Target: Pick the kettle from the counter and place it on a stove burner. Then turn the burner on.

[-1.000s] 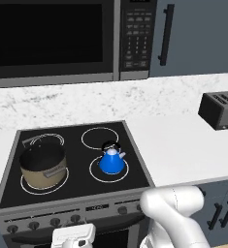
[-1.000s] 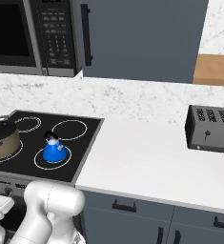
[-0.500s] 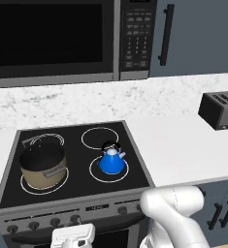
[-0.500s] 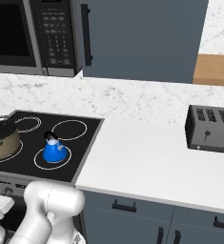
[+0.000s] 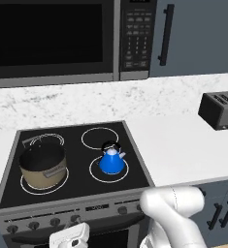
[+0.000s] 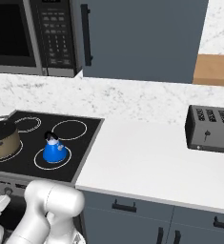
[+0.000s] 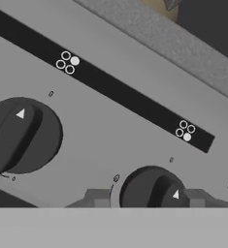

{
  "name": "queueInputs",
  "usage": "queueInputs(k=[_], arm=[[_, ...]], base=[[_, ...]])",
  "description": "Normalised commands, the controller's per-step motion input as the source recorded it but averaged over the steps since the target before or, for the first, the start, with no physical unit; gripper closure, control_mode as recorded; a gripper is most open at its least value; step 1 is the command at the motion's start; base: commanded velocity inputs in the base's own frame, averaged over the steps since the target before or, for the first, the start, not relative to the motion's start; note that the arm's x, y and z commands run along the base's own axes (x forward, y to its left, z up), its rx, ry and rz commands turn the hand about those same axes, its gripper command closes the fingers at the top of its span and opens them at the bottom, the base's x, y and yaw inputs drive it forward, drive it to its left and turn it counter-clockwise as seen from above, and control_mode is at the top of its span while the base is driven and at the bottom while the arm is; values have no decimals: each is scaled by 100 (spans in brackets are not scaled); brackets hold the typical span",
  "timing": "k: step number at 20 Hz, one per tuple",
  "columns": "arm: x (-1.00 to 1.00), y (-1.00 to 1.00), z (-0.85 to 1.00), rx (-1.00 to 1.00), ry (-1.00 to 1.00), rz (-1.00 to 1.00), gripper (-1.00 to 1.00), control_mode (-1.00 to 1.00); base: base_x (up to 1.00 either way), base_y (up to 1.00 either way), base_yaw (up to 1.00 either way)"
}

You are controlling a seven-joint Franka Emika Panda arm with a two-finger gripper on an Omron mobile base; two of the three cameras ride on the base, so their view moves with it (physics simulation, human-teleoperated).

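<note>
The blue kettle (image 5: 111,161) (image 6: 54,150) stands upright on the front right stove burner (image 5: 96,175) (image 6: 39,163), whose disc is black. My gripper (image 7: 147,198) is low at the stove's front panel, pressed close to a dark knob (image 7: 154,190). One grey fingertip (image 7: 97,197) shows on each side of that knob, with a thin gap on the left. The knob's white pointer is turned a little counterclockwise from that of the neighbouring knob (image 7: 23,135). The white hand (image 5: 69,236) hangs below the knob row. The white counter (image 5: 183,145) (image 6: 147,162) lies to the right of the stove.
A tan pot (image 5: 42,167) (image 6: 1,138) sits on the front left burner. A dark toaster (image 5: 222,109) (image 6: 211,128) stands on the counter at the right. The microwave (image 5: 52,38) hangs above the cooktop.
</note>
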Motion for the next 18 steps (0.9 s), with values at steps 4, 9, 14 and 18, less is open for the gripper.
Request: queueInputs(k=[4, 9, 14, 18], arm=[[-5, 68, -79, -55, 17, 13, 100, -100], [-1, 69, -73, -55, 18, 13, 100, -100], [0, 37, -17, -26, 5, 7, 100, -100], [0, 0, 0, 0, 0, 0, 100, -100]], base=[[0, 0, 0], [0, 0, 0], [0, 0, 0], [0, 0, 0]])
